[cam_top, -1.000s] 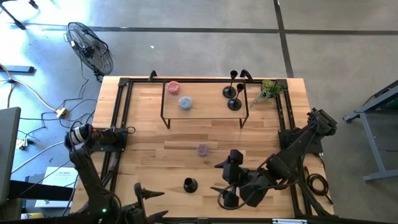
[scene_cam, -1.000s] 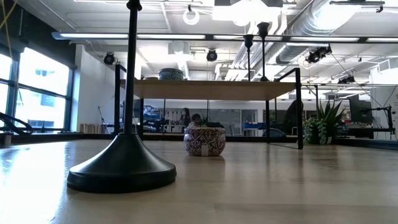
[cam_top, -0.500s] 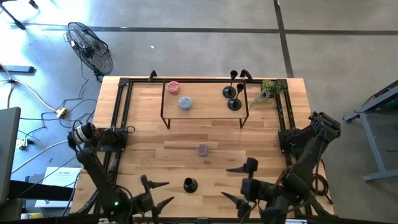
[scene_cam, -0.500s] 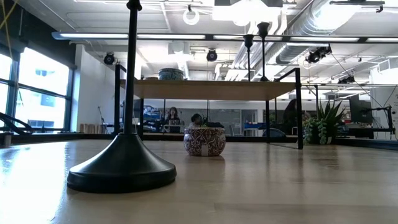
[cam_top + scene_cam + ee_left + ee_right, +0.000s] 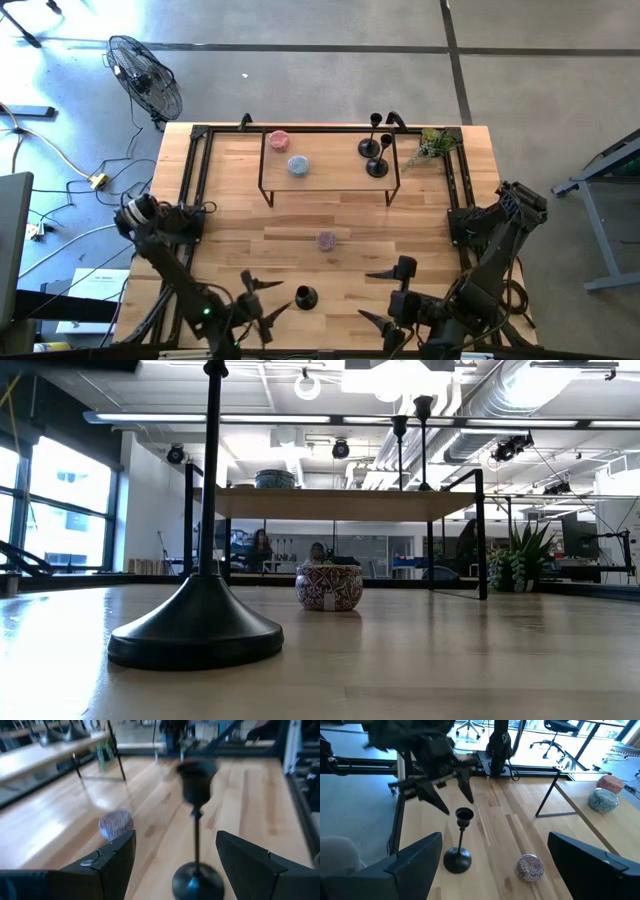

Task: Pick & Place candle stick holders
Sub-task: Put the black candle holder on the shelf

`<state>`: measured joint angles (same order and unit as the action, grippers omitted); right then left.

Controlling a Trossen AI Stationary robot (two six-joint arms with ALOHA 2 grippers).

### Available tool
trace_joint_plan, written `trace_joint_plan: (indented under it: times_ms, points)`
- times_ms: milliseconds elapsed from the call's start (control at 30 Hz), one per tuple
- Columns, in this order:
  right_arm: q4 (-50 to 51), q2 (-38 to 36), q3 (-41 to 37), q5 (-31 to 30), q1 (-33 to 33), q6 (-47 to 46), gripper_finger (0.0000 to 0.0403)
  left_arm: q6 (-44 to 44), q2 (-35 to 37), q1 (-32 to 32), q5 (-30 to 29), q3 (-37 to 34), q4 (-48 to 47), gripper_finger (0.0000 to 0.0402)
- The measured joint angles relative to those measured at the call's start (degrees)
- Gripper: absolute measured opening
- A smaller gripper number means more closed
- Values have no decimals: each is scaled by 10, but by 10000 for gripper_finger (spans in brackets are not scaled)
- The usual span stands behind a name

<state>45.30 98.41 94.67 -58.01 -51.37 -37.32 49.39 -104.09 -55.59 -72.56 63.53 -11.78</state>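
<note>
One black candle stick holder [image 5: 305, 297] stands upright on its round base on the table near the front edge. It also shows in the low view [image 5: 195, 630] and the right wrist view [image 5: 459, 842]. Two more holders [image 5: 372, 148] [image 5: 377, 166] stand on the low shelf [image 5: 330, 170] at the back. My left gripper [image 5: 275, 297] is open just left of the front holder. In the left wrist view the stem [image 5: 196, 827] rises ahead, between the spread fingers [image 5: 117, 860], which stand apart from it. My right gripper [image 5: 380, 296] hangs open to the holder's right, holding nothing.
A small patterned tin [image 5: 327, 240] sits mid-table behind the front holder. Two round tins [image 5: 278, 140] [image 5: 297, 165] share the shelf. A plant [image 5: 432, 146] stands at the back right. Black frame rails [image 5: 195, 180] run along the table's sides.
My left gripper has come in from the near-left edge toward the front holder, sinking and rolling, and now stands beside it. My right gripper has drawn back toward the table's right edge and turned. The holder has kept still.
</note>
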Motion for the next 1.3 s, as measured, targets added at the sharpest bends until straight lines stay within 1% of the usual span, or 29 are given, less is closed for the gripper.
trace_joint_plan:
  times_ms: [100, 233, 433, 533, 600, 967, 1133, 1300]
  points:
    - [0, 0, 0, -1, 0, -1, 357, -11, 0, 16, 17, -20, 42, 269]
    - [0, 0, 0, -1, 0, -1, 357, -81, 0, 32, 56, -44, 121, 269]
    - [0, 0, 0, 25, 0, -21, 357, -203, 0, 63, 176, -80, 284, 269]
    - [0, 0, 0, 30, 1, -28, 357, -248, 0, 80, 219, -99, 346, 269]
    - [0, 0, 0, 31, 1, -28, 357, -266, 0, 89, 242, -105, 370, 269]
    - [0, 0, 0, 34, 16, -29, 357, -271, 0, 126, 315, -109, 378, 269]
    - [0, 0, 0, 49, 23, -32, 357, -273, 0, 129, 323, -109, 376, 269]
    - [0, 0, 0, 56, 23, -40, 357, -252, 0, 129, 328, -109, 372, 269]
